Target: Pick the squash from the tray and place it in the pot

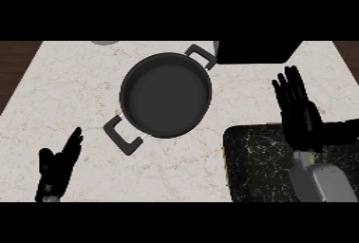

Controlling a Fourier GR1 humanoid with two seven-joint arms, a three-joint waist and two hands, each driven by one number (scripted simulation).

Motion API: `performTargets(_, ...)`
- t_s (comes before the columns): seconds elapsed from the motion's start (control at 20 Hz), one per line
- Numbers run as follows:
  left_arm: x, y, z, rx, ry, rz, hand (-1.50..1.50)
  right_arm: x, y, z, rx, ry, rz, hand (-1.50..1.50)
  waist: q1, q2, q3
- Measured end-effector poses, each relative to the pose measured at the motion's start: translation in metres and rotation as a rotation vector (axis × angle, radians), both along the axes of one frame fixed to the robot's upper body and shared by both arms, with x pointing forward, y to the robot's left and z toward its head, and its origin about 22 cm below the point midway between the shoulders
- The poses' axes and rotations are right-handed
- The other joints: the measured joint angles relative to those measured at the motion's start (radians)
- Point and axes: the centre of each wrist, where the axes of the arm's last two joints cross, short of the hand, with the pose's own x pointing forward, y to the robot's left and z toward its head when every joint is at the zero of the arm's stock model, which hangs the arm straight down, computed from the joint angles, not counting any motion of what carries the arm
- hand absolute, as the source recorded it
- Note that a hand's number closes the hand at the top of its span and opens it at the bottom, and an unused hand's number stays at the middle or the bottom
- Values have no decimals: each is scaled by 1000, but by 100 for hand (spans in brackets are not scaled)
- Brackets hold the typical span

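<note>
Head view, looking steeply down: I've got the pale marbled desk filling most of my screen, with dark wood showing past its left and right edges.

Centre stage is the pot, dark grey, round and empty, with one black loop handle at the upper right and the other at the lower left. It sits flat on the desk, well clear of both hands.

At the lower right is the tray, black with a pale veined pattern, its near end cut off by the frame. My right robot hand hangs above the tray's far edge, fingers straight and pointing away from me, released, holding nothing. Its grey forearm crosses the tray below it.

The squash: I can barely see it. The part of the tray I can see shows just a small yellow-green bit of the squash by my right wrist, and the right hand and arm hide a good strip of it.

My left robot hand sits at the lower left over the desk, fingers extended up and to the right, also released and empty.

At the top edge there's a black box-like object just beside the pot's upper handle, and a small grey shape at the upper left. No labels or writing I can read anywhere.
</note>
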Motion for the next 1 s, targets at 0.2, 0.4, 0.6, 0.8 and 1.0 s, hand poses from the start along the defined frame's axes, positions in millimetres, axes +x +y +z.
performTargets(0.2,4,16,16,81,-62,24,0,-28,-53,-27,-67,180,-144,150,-15,-18,-6)
performTargets(0.4,9,35,39,173,-144,53,0,-73,-133,-48,-384,377,-364,-150,-47,-20,-18)
performTargets(0.6,8,43,48,205,-166,66,0,-117,-172,-50,-723,319,-560,-150,-62,-30,-17)
performTargets(0.8,9,43,60,211,-189,54,0,-176,-171,-59,-825,255,-635,-150,-45,-30,-15)
performTargets(1.0,14,33,71,218,-194,31,0,-203,-171,-34,-878,286,-610,-150,-22,-26,-15)
